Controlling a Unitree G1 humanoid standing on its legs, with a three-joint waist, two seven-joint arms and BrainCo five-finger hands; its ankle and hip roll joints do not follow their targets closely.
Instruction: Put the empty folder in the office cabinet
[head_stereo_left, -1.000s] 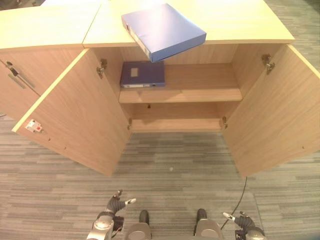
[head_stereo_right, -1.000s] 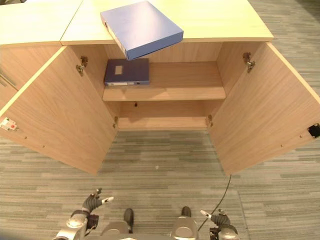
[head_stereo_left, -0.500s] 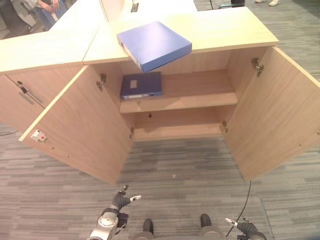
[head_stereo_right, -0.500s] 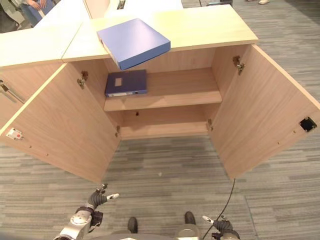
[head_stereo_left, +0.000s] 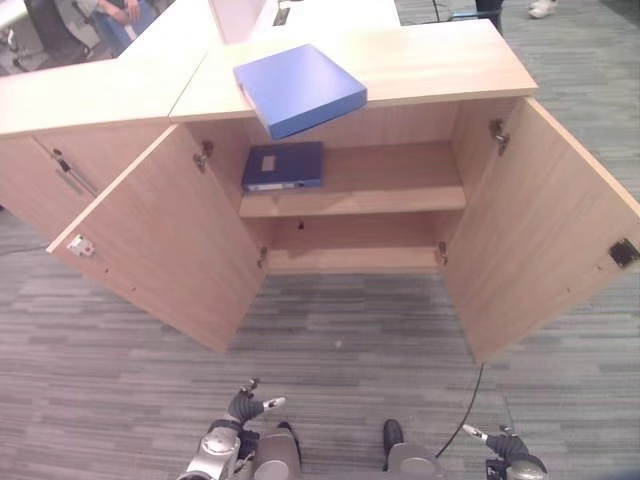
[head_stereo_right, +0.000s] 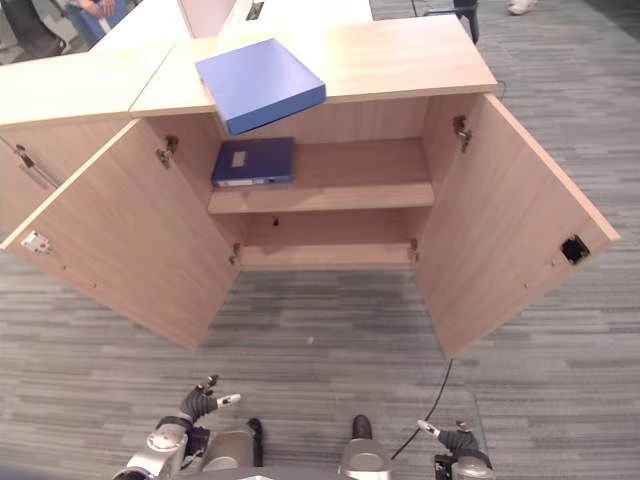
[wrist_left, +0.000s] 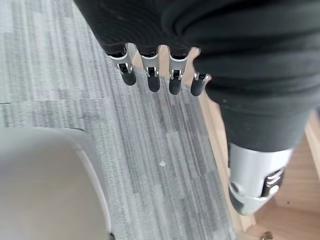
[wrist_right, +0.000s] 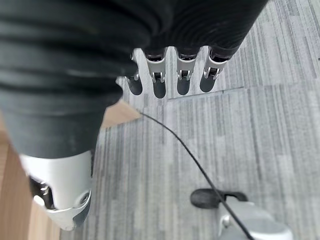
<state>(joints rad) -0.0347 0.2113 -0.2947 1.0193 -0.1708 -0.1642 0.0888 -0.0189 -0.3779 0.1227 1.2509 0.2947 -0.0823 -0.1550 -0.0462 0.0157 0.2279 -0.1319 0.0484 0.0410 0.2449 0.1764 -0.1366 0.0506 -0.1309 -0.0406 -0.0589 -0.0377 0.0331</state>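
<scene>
1. Left eye view takes in grey striped carpet (head_stereo_left: 350, 350) across the whole room, and on it a light wood office cabinet (head_stereo_left: 420, 60) with both doors swung wide.
2. Its left door (head_stereo_left: 165, 240) angles out toward the robot's left and its right door (head_stereo_left: 540, 230) toward the robot's right; the upper shelf (head_stereo_left: 390, 195) and the lower shelf (head_stereo_left: 350, 258) stand exposed between them.
3. On the cabinet's top lies a blue folder (head_stereo_left: 300, 88), flat and turned askew, with one corner jutting out past the front edge above the open compartment.
4. A second blue folder (head_stereo_left: 285, 165) lies flat at the left end of the upper shelf, just below the first one.
5. A neighbouring cabinet (head_stereo_left: 60, 130) of the same wood stands shut on the left.
6. Low beside the robot's leg, well apart from the cabinet, the left hand (head_stereo_left: 243, 405) has its fingers loosely extended with nothing in them; its own wrist view shows the dark tips hanging straight over the carpet.
7. On the other side the right hand (head_stereo_left: 500, 443) also hangs low, fingers relaxed and spread, empty.
</scene>
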